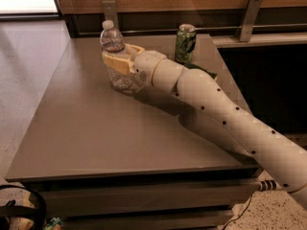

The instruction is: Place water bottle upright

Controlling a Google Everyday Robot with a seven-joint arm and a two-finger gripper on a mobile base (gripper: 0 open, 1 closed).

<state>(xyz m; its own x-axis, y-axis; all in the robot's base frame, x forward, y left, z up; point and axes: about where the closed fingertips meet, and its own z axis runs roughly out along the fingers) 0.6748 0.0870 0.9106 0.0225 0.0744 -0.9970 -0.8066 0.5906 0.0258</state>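
The water bottle is a small clear ribbed plastic bottle with a white cap. It stands upright on the grey table near the far left part of the top. My gripper is at the bottle's middle, with one tan finger in front of it and one behind it. The white arm reaches in from the lower right across the table.
A green drink can stands upright at the far side of the table, right of the bottle and just behind my arm. A wooden wall with metal brackets runs behind the table. The floor lies to the left.
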